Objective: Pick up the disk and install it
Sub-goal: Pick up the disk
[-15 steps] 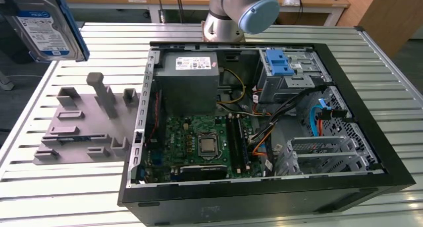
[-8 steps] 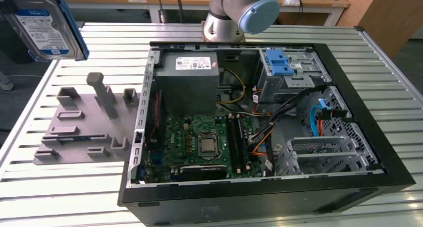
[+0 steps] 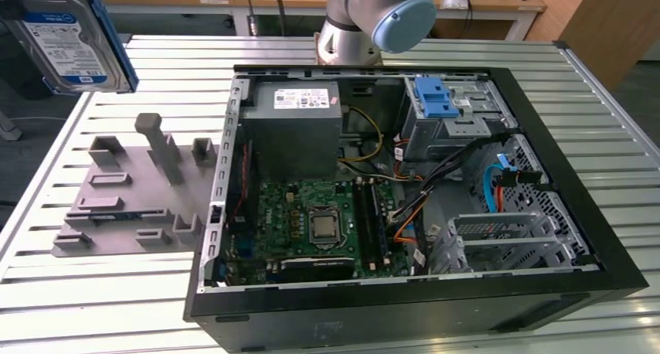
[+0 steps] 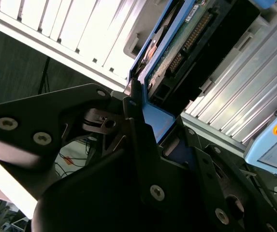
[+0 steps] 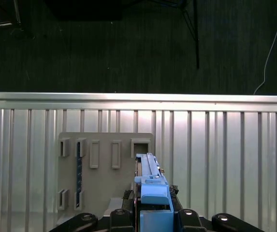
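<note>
Closed tight, my pincer (image 4: 153, 128) grips the disk (image 3: 67, 37) by its blue frame, above the grey holder (image 3: 129, 192).

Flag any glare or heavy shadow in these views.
Exterior view: even light across the computer case. First wrist view: bright glare band along the table edge, floor dark. Second wrist view: table slats blown out white beside the disk.

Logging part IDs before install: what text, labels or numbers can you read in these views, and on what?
On the disk, held aloft: white-and-blue label, print too small to read.
On the power supply: white sticker, print too small to read.
On the motherboard: markings blurred, unreadable.
No text can be quoted.
</note>
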Controlling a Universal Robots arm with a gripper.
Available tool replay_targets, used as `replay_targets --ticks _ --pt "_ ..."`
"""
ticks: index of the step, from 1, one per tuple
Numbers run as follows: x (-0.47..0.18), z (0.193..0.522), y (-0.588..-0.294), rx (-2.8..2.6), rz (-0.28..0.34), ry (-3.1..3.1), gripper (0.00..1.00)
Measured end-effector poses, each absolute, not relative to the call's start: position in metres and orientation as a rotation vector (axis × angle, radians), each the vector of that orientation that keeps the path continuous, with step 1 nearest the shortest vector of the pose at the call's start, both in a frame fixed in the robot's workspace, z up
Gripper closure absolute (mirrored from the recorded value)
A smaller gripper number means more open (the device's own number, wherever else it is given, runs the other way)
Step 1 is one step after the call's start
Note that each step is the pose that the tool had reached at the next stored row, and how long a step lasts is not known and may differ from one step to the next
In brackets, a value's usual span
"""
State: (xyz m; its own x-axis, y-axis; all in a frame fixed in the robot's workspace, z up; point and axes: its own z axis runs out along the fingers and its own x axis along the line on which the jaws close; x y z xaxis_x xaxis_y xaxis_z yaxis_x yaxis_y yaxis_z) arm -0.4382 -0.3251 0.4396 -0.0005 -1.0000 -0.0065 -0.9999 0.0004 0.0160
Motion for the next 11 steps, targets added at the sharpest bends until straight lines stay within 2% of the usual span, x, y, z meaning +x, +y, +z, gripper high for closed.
replay_targets --ticks 11 --pt "-0.4382 0.4424 -0.3251 2.216 -0.025 -2.217 0.64"
